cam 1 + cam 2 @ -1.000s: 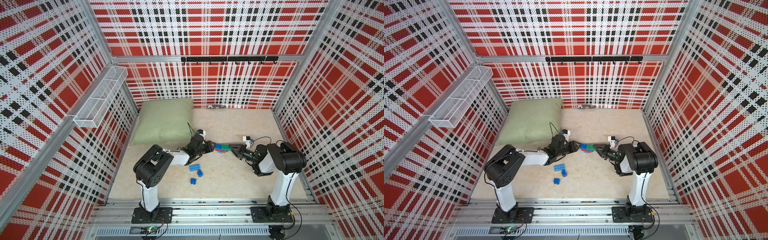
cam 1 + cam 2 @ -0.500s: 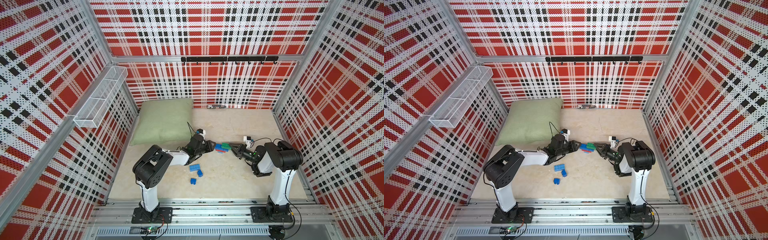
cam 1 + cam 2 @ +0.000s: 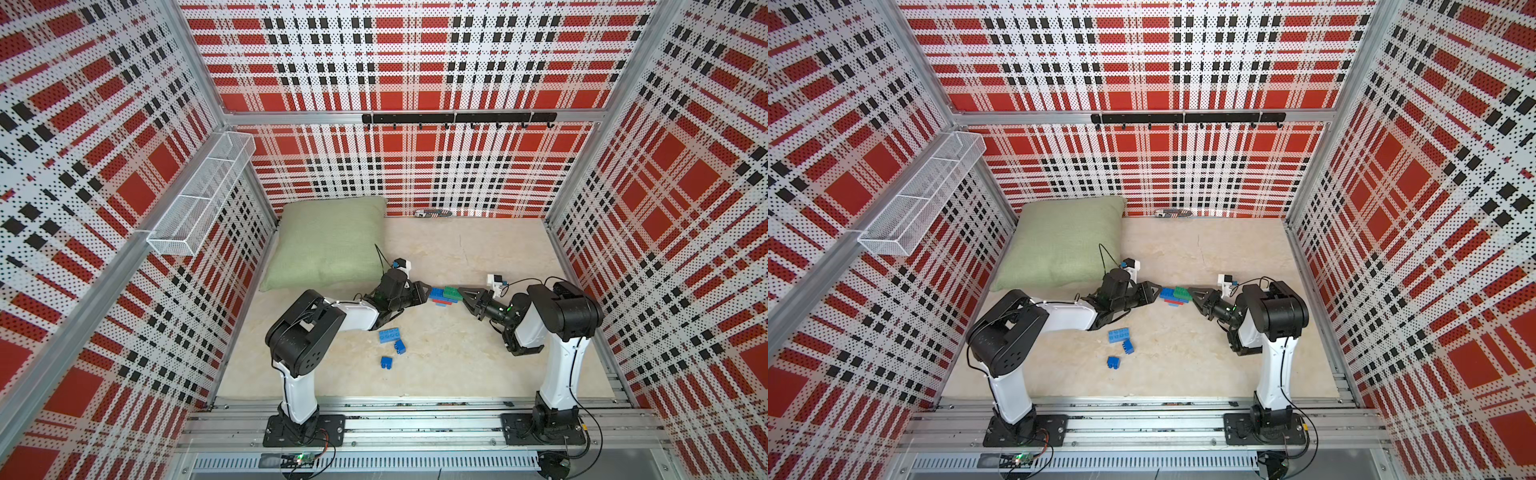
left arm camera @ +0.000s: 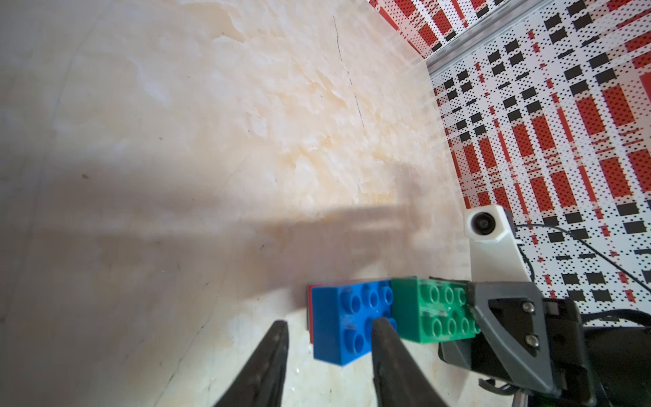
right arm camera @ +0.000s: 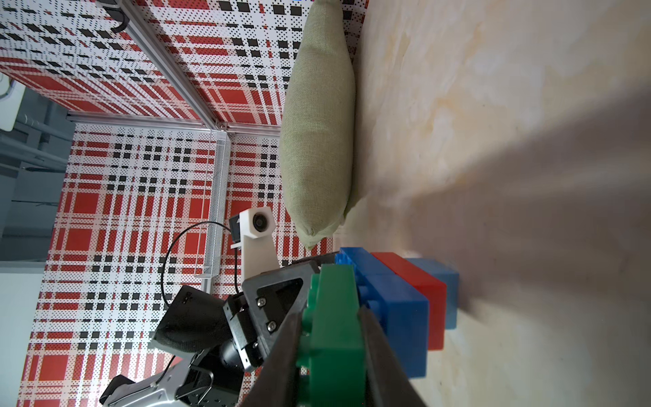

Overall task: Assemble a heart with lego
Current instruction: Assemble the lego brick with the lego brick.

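The heart [image 3: 444, 295] stands mid-bench [image 3: 457, 365], an upright stepped stack of five joined bricks: a green brick [image 5: 334, 317], two dark blue bricks [image 5: 394, 310], a red brick [image 5: 419, 285] and a light blue brick [image 5: 440, 282]. The right tool [image 5: 331, 312] is clamped on the green brick. The left tool [image 4: 331, 321] is at the opposite end with its jaws apart: one finger [image 4: 384, 338] crosses the upper dark blue brick's studded face, and the other stands just beside the brick without touching it. Three loose blue bricks [image 3: 389, 335] lie near the left arm. One green pillow [image 3: 328, 245] fills the far left corner. A three-compartment wire basket [image 3: 199, 199] hangs on the side wall.
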Robot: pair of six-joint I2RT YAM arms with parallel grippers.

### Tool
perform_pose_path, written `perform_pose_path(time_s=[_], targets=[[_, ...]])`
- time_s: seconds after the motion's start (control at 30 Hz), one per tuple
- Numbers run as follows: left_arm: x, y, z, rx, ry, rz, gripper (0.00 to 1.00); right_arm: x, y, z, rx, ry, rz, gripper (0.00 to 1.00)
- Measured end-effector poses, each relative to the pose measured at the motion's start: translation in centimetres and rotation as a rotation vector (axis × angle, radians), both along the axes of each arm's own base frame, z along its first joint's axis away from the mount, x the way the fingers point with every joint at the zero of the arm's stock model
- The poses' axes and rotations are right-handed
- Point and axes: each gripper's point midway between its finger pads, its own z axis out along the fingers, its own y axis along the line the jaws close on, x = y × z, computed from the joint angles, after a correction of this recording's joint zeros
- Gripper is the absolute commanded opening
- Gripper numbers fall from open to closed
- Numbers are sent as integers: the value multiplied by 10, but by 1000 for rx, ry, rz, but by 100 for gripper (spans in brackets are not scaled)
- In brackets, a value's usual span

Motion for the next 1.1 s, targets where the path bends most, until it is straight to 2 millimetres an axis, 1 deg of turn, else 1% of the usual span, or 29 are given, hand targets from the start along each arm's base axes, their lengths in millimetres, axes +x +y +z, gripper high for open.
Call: perform_pose_path(time_s=[0.17,0.23,0.4,0.57,0.67,0.83,0.93,1.03,1.1], targets=[[0,1,-3,26,-1,4,48,0,0,1,0,-2,0,13],[1,-1,-1,25,-4,3,50,0,0,1,0,-2,0,13],[5,-10,13,11,-36,-6,52,0,0,2,-11,11,1,14],[9,-18,25,-3,-62,-17,49,0,0,4,-21,13,2,16],[9,-18,23,-1,-59,-18,48,0,0,4,-27,18,3,16],[9,-17,12,13,-41,-17,48,0,0,4,-36,16,3,17],[8,-17,7,20,-32,-18,48,0,0,5,-42,20,1,20],[8,-16,6,23,-29,-18,48,1,0,5,-50,23,-6,24],[8,-16,6,23,-29,-17,48,1,-1,5,-56,22,-8,24]])
